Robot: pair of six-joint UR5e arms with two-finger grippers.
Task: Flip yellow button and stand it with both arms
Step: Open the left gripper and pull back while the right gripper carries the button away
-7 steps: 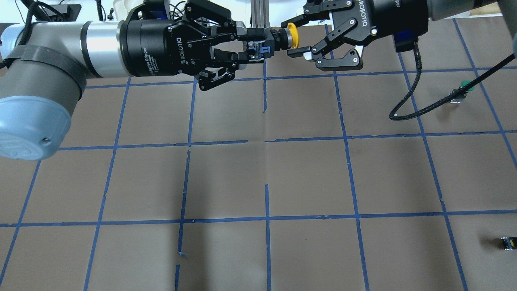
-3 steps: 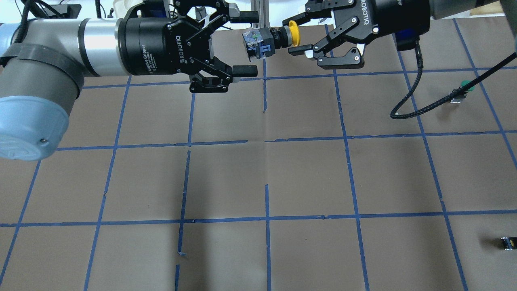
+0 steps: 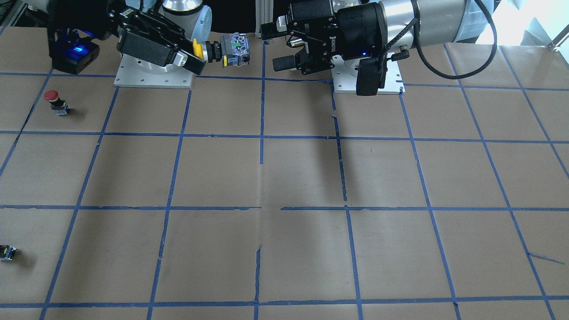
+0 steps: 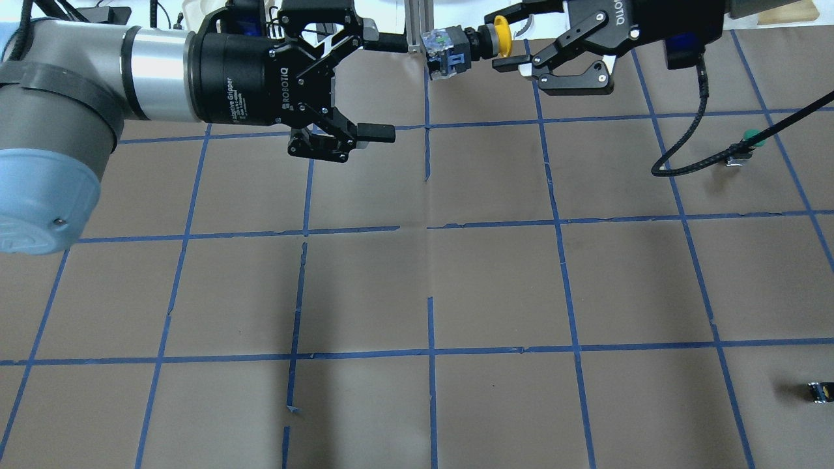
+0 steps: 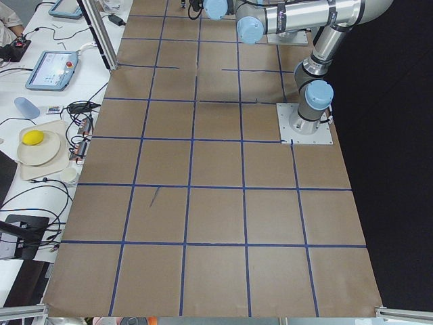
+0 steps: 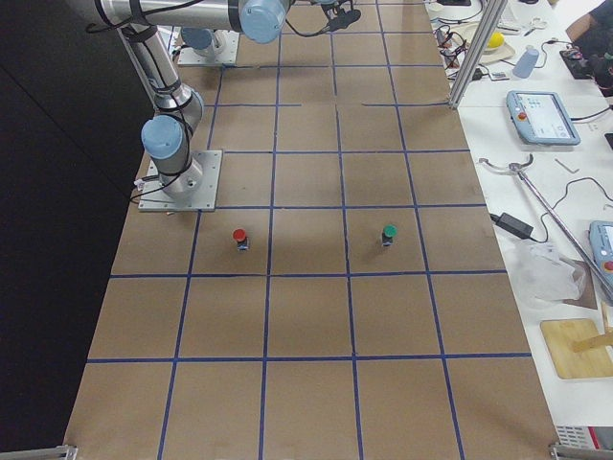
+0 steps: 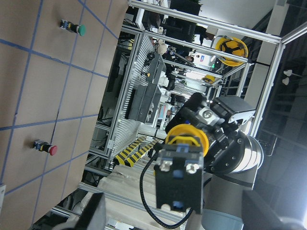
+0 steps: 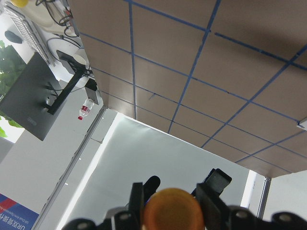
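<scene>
Hand-over complete, placement pending. The right gripper [image 4: 505, 38] is closed on the cap of the button [image 4: 459, 42], which hangs in the air above the middle of the table [image 4: 495, 260]. The button lies roughly level, cap toward the right gripper and body toward the left gripper [image 4: 388, 88]. The left gripper stands wide open and apart from the button, holding nothing. The step in hand appears to be standing the button. This probably calls for turning the right wrist until the body points straight down, then lowering with a firm grip until the base sits flat. The fingers should open slowly, since the cap-heavy part may tip. The left gripper is best held clear.
</scene>
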